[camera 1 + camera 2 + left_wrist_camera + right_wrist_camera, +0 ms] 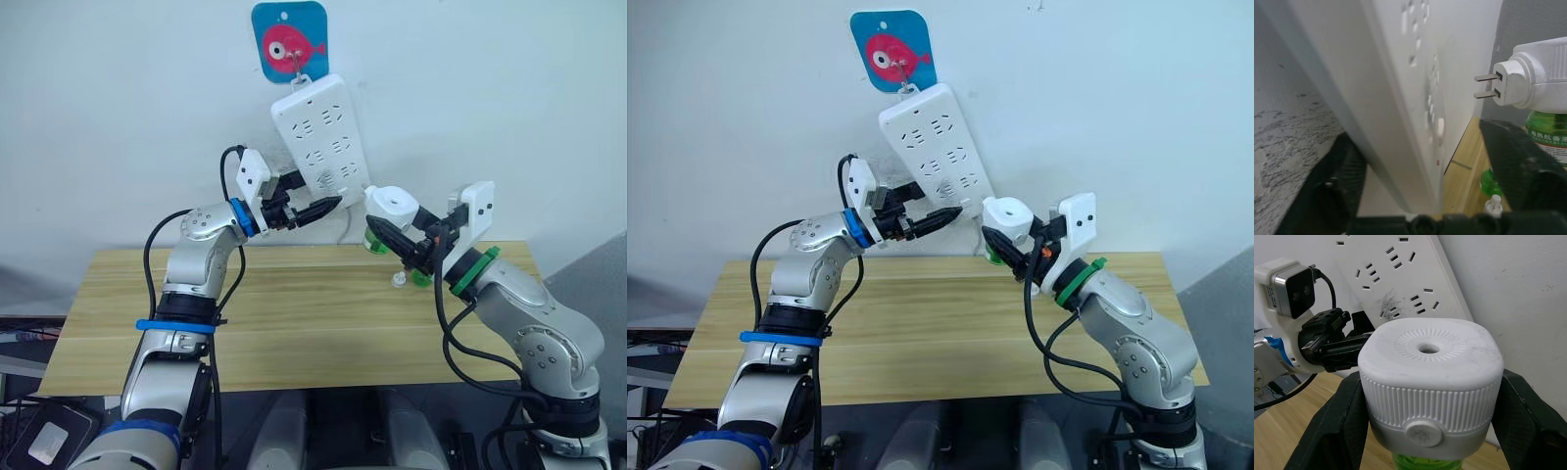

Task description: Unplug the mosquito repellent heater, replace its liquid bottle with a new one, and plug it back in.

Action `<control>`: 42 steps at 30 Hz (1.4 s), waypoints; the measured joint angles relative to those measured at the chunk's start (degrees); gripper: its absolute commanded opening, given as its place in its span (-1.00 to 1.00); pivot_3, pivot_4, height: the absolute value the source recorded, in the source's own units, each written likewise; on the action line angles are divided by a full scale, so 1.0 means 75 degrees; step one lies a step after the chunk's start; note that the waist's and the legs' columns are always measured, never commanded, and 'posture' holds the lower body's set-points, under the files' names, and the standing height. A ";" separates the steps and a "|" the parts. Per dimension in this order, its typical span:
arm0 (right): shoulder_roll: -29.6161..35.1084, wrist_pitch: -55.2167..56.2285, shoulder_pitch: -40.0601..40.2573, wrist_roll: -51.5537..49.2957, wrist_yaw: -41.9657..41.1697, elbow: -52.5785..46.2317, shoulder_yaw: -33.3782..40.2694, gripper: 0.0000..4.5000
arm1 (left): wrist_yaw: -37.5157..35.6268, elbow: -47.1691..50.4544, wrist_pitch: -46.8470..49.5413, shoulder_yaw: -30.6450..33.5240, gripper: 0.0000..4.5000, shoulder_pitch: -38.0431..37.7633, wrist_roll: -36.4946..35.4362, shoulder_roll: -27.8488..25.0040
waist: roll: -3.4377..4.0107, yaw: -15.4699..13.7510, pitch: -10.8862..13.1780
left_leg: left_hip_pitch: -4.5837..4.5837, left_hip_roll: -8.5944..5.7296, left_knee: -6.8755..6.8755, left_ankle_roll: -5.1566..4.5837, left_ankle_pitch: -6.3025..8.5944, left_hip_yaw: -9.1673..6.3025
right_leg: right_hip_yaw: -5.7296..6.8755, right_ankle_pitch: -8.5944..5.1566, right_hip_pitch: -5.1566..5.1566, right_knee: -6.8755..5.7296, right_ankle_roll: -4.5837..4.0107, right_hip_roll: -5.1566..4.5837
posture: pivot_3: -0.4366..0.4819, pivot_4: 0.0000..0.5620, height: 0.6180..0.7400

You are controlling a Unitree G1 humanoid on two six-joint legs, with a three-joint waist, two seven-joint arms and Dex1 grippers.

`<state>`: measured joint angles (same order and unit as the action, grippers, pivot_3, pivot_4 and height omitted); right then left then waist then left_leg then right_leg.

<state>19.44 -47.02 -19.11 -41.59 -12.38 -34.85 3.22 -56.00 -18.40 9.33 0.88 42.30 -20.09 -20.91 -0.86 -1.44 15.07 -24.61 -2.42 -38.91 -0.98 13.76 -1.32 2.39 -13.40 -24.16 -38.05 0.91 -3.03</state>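
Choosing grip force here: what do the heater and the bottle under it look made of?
Mosquito repellent heater: apparently hard white plastic, matte, with moulded ribs and a vent hole. Its liquid bottle: translucent green, glossy, labelled; plastic or glass, can't tell. The right tool is shut on the heater.

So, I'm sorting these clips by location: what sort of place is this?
Probably an indoor test or lab corner, not a lived-in room: a plain wooden table against a bare white wall, and a long white power strip hanging from a blue fish-pictured hook.
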 measured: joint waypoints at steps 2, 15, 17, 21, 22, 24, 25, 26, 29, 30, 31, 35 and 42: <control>0.0000 0.0002 -0.0009 0.0011 0.0000 0.0000 -0.0006 0.36 | 0.0021 0.0000 0.0020 0.0076 -0.13 0.0000 -0.0007 -0.0003 | 0.0000 -0.0001 0.0000 | -0.0001 -0.0001 0.0000 0.0000 0.0000 0.0000 | -0.0001 0.0000 0.0000 0.0001 0.0000 0.0000 | 0.07 -0.29 1.00; 0.0083 0.0161 -0.0688 0.1269 0.0062 0.0106 -0.0920 0.36 | -0.0150 0.0001 0.0874 0.0248 -0.40 0.0179 -0.0393 -0.0270 | -0.0003 0.0020 -0.0002 | -0.0001 -0.0001 -0.0004 0.0002 -0.0001 0.0001 | -0.0003 0.0001 -0.0002 -0.0005 0.0001 0.0002 | 0.08 -0.27 1.00; 0.0040 0.0169 -0.0835 0.1481 0.0075 0.0219 -0.0982 0.36 | -0.0305 0.0085 0.1195 0.0248 -0.40 0.0148 -0.0532 -0.0473 | -0.0003 0.0032 -0.0002 | -0.0001 -0.0001 -0.0004 0.0002 -0.0002 0.0002 | -0.0005 0.0001 -0.0004 -0.0006 0.0001 0.0002 | 0.08 -0.27 1.00; -0.0068 0.0191 -0.1052 0.1769 0.0090 0.0370 -0.1043 0.36 | -0.0507 0.0257 0.1730 0.0249 -0.40 0.0107 -0.0699 -0.0812 | -0.0003 0.0037 -0.0003 | -0.0001 0.0000 -0.0003 0.0002 -0.0002 0.0003 | -0.0005 0.0001 -0.0004 -0.0006 0.0001 0.0002 | 0.10 -0.24 1.00; -0.0092 0.0191 -0.1079 0.1790 0.0065 0.0412 -0.1062 0.36 | -0.0542 0.0273 0.1778 0.0249 -0.40 0.0108 -0.0705 -0.0851 | -0.0003 0.0038 -0.0003 | -0.0001 0.0000 -0.0003 0.0002 -0.0001 0.0003 | -0.0006 0.0001 -0.0004 -0.0006 0.0001 0.0002 | 0.10 -0.24 1.00; -0.0103 0.0191 -0.1160 0.1816 -0.0012 0.0485 -0.1081 0.36 | -0.0580 0.0276 0.1853 0.0249 -0.40 0.0132 -0.0709 -0.0894 | -0.0003 0.0038 -0.0003 | -0.0001 0.0000 -0.0003 0.0002 -0.0001 0.0003 | -0.0006 0.0001 -0.0004 -0.0006 0.0001 0.0002 | 0.10 -0.24 1.00; -0.0102 0.0190 -0.1203 0.1837 -0.0032 0.0495 -0.1091 0.36 | -0.0592 0.0272 0.1878 0.0249 -0.40 0.0147 -0.0706 -0.0919 | -0.0003 0.0039 -0.0003 | 0.0000 0.0000 -0.0003 0.0001 -0.0001 0.0003 | -0.0006 0.0001 -0.0005 -0.0007 0.0001 0.0002 | 0.11 -0.23 1.00; -0.0103 0.0185 -0.1245 0.1844 -0.0053 0.0498 -0.1112 0.36 | -0.0591 0.0269 0.1892 0.0249 -0.40 0.0153 -0.0703 -0.0927 | -0.0003 0.0041 -0.0003 | 0.0000 0.0001 -0.0003 0.0001 -0.0001 0.0003 | -0.0006 0.0001 -0.0006 -0.0009 0.0001 0.0003 | 0.11 -0.23 1.00; -0.0140 0.0149 -0.1349 0.1839 -0.0178 0.0499 -0.1183 0.36 | -0.0583 0.0266 0.1909 0.0251 -0.40 0.0156 -0.0703 -0.0928 | -0.0003 0.0043 -0.0003 | 0.0001 0.0001 -0.0003 0.0001 -0.0001 0.0003 | -0.0006 0.0001 -0.0005 -0.0010 0.0000 0.0003 | 0.11 -0.22 1.00; -0.0170 0.0119 -0.1362 0.1829 -0.0193 0.0495 -0.1189 0.36 | -0.0581 0.0266 0.1913 0.0251 -0.40 0.0157 -0.0703 -0.0927 | -0.0003 0.0043 -0.0003 | 0.0001 0.0001 -0.0003 0.0001 -0.0001 0.0003 | -0.0006 0.0001 -0.0005 -0.0010 0.0000 0.0003 | 0.11 -0.22 1.00; -0.0207 0.0077 -0.1369 0.1820 -0.0214 0.0489 -0.1191 0.36 | -0.0579 0.0266 0.1915 0.0251 -0.40 0.0156 -0.0703 -0.0928 | -0.0003 0.0043 -0.0003 | 0.0001 0.0001 -0.0003 0.0001 -0.0001 0.0003 | -0.0006 0.0001 -0.0005 -0.0010 0.0000 0.0003 | 0.11 -0.21 1.00; -0.0307 -0.0097 -0.1368 0.1775 -0.0298 0.0469 -0.1240 0.36 | -0.0582 0.0271 0.1921 0.0251 -0.40 0.0156 -0.0706 -0.0926 | -0.0003 0.0043 -0.0003 | 0.0001 0.0001 -0.0003 0.0001 -0.0001 0.0003 | -0.0006 0.0001 -0.0005 -0.0010 0.0000 0.0003 | 0.12 -0.21 1.00; -0.0395 -0.0142 -0.1370 0.1870 -0.0317 0.0467 -0.1282 0.36 | -0.0570 0.0271 0.1913 0.0251 -0.40 0.0155 -0.0698 -0.0927 | -0.0003 0.0042 -0.0003 | 0.0001 0.0001 -0.0003 0.0001 -0.0001 0.0003 | -0.0006 0.0001 -0.0006 -0.0010 0.0000 0.0003 | 0.12 -0.20 1.00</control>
<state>16.47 -48.09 -29.39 -27.56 -14.76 -31.35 -6.40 -60.28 -16.37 23.68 2.77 43.47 -25.32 -27.86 -0.88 -1.12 15.05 -24.61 -2.41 -38.93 -0.98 13.76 -1.30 2.34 -13.39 -24.21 -38.12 0.92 -3.01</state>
